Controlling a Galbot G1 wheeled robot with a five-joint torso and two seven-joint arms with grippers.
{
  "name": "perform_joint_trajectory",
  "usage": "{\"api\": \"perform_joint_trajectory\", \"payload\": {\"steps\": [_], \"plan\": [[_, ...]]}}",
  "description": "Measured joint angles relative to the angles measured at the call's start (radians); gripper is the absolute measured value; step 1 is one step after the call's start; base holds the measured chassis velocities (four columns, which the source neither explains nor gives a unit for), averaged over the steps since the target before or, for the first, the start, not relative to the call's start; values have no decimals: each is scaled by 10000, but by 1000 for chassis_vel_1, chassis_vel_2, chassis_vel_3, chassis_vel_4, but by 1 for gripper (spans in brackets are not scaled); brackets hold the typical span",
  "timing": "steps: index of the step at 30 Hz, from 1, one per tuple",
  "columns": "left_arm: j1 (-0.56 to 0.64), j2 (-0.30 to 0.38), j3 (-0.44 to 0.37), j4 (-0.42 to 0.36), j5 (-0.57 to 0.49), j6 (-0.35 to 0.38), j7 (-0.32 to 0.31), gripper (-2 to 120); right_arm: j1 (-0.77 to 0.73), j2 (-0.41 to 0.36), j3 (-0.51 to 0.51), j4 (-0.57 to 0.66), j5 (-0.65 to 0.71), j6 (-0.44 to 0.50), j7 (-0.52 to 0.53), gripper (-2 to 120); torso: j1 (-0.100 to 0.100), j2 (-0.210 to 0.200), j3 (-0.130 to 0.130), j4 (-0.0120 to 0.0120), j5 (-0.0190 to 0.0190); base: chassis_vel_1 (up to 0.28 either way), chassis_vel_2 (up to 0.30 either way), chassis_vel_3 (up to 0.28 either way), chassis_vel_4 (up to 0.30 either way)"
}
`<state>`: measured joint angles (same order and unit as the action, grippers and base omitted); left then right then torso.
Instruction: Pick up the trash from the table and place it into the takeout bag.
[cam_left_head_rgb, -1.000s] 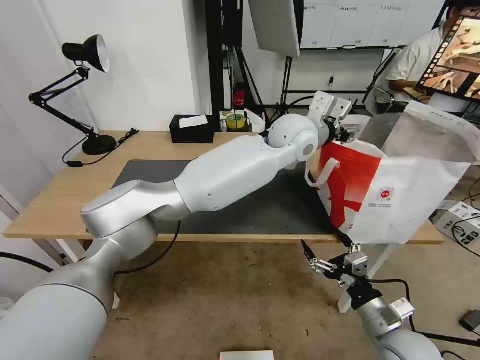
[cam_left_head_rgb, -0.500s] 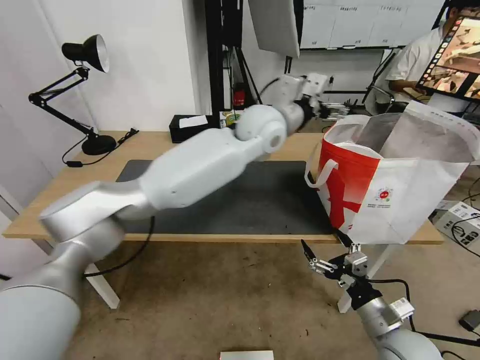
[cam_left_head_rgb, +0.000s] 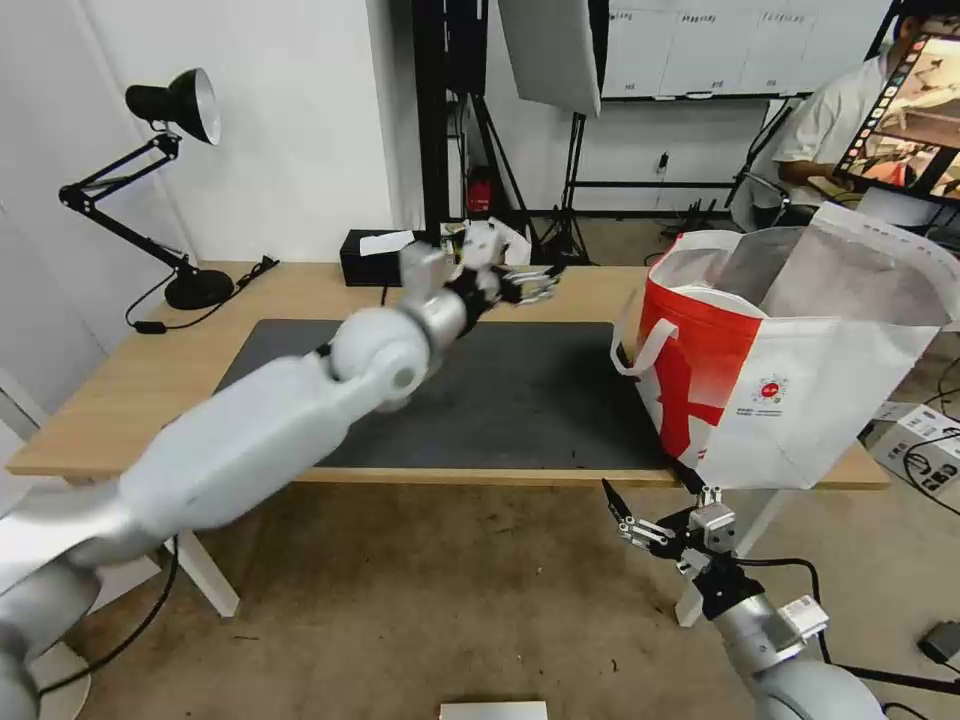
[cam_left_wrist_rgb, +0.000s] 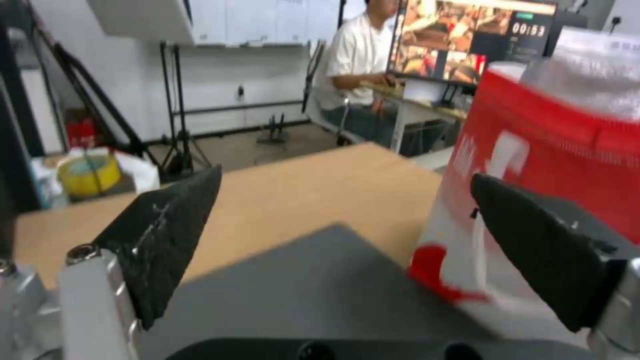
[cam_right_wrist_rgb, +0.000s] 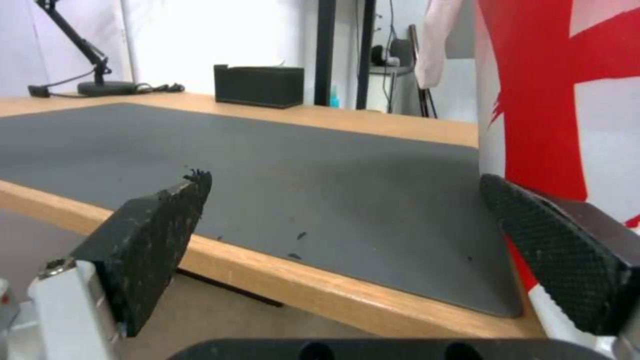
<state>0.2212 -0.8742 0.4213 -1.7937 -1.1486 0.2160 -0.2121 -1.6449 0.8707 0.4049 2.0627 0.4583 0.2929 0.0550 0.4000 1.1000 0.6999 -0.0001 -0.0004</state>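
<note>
One takeout bag (cam_left_head_rgb: 800, 370) stands beside two empty, spread pincers.

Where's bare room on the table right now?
The dark grey mat lies bare between the left gripper and the takeout bag. Crowded: back edge with the black tissue box, far left with the desk lamp. Right gripper hangs just in front of the near table edge.
</note>
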Motion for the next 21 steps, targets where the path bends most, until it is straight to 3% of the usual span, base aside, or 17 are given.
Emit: {"api": "perform_joint_trajectory", "payload": {"steps": [4, 7, 8, 11, 12, 17, 21], "plan": [[767, 431, -661, -395, 101, 84, 177, 100, 0, 0, -1, 0, -1, 0, -2, 100, 0, 1, 0, 1, 3, 0, 0, 0, 0], [2411, 926, -1898, -904, 563, 94, 511, 100, 0, 0, -2, 1, 1, 0, -2, 100, 0, 1, 0, 0, 3, 0, 0, 0, 0], [2411, 926, -1898, -904, 563, 94, 511, 100, 0, 0, -2, 1, 1, 0, -2, 100, 0, 1, 0, 0, 3, 0, 0, 0, 0], [4672, 1203, -3566, -1358, 1423, -36, 1001, 100, 0, 0, -1, 0, 0, 0, -2, 100, 0, 1, -1, -1, 0, 0, 0, 0, 0], [4672, 1203, -3566, -1358, 1423, -36, 1001, 100, 0, 0, -1, 0, 0, 0, -2, 100, 0, 1, -1, -1, 0, 0, 0, 0, 0], [7252, 1471, -5325, -1792, 2569, -555, 1347, 100, 0, 0, -1, 0, -1, 0, -2, 100, -1, 1, -1, 4, 8, 0, 0, 0, 0], [7984, 1212, -5574, -1788, 3213, -1001, 1374, 100, 0, -1, -1, 0, -1, 0, -2, 100, -1, 1, -1, -2, 4, 0, 0, 0, 0]]}}
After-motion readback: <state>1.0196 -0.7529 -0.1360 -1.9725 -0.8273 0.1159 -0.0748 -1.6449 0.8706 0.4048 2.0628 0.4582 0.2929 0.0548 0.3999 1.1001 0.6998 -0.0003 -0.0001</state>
